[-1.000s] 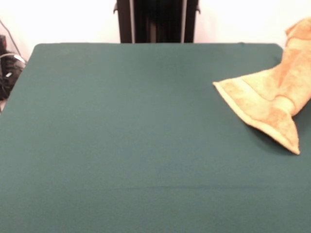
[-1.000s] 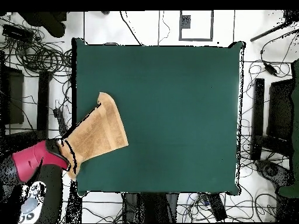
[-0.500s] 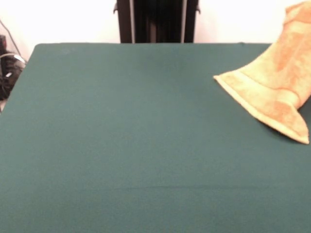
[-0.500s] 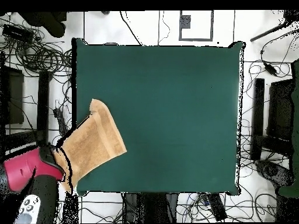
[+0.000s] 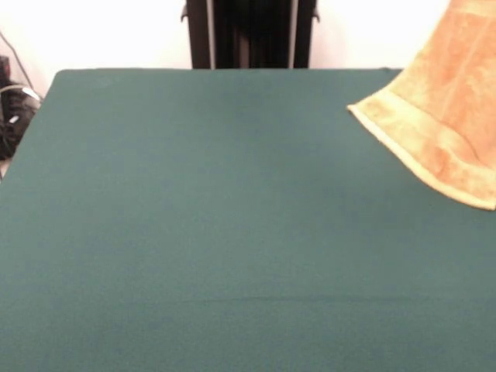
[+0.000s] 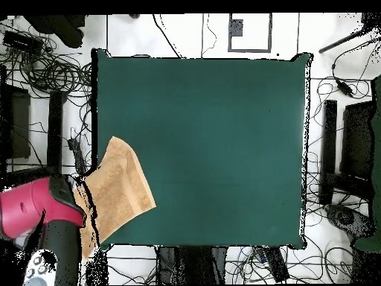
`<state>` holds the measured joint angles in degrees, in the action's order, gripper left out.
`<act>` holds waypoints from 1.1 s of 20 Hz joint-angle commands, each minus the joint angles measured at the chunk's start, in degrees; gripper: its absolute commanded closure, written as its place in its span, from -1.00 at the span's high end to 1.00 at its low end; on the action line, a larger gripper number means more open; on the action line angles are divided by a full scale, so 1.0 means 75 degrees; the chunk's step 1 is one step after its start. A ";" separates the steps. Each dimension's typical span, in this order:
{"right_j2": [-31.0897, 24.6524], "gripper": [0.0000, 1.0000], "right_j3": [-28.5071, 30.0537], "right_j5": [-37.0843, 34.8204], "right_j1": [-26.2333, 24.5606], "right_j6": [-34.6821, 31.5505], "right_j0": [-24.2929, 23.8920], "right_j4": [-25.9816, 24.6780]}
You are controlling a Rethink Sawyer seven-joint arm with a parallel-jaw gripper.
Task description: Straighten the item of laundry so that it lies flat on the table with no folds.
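The item of laundry (image 5: pixel 449 101), an orange-tan towel with a paler band along its lower hem, hangs lifted at the table's right side in the front view and runs off the top right corner. Only its lower edge is near the green table (image 5: pixel 217 232). Seen from overhead, the towel (image 6: pixel 119 190) fans out over the table's (image 6: pixel 216 141) lower left corner. Its narrow end is gathered under the red arm's gripper (image 6: pixel 80 199), which is shut on it past the table's left edge. The arm's head hides the fingers.
Cables (image 6: pixel 45 67) and black equipment (image 6: pixel 357 149) lie on the floor around the table. A bundle of cables (image 5: pixel 12 108) sits off the table's left side in the front view.
The towel has risen and drawn toward the table's edge and corner, so less of it rests on the cloth. The red arm has shifted toward the robot's base with it.
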<state>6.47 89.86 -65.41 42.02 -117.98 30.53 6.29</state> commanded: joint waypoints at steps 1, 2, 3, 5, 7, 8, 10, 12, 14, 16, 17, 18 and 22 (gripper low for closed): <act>-0.0788 -1.00 -0.0755 -0.1410 -0.0348 -0.0934 -0.0448 0.0227; -0.0788 -1.00 -0.0777 -0.1420 -0.0351 -0.0929 -0.0462 0.0198; -0.0769 -1.00 -0.0722 -0.1476 -0.0237 -0.0920 -0.0457 0.0182; -0.0784 -1.00 -0.0917 -0.1712 -0.0243 -0.0864 -0.0538 0.0117; -0.0831 -1.00 -0.1314 -0.2085 -0.0369 -0.0785 -0.0683 0.0025; -0.0850 -1.00 -0.1490 -0.2268 -0.0401 -0.0756 -0.0743 -0.0013; -0.0887 -1.00 -0.1786 -0.2566 -0.0422 -0.0763 -0.0839 -0.0022; -0.0926 -1.00 -0.2193 -0.2818 -0.0574 -0.0782 -0.0966 -0.0050; -0.0950 -1.00 -0.2521 -0.3074 -0.0669 -0.0849 -0.1057 -0.0038; -0.0946 -1.00 -0.2841 -0.3391 -0.0700 -0.0918 -0.1114 -0.0056; -0.0928 -1.00 -0.3009 -0.3504 -0.0713 -0.0910 -0.1135 -0.0107; -0.0907 -1.00 -0.3210 -0.3659 -0.0717 -0.0916 -0.1147 -0.0165; -0.0949 -1.00 -0.4315 -0.4427 -0.1016 -0.0876 -0.1304 -0.0329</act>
<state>5.90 68.55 -87.10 39.98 -117.98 22.09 5.30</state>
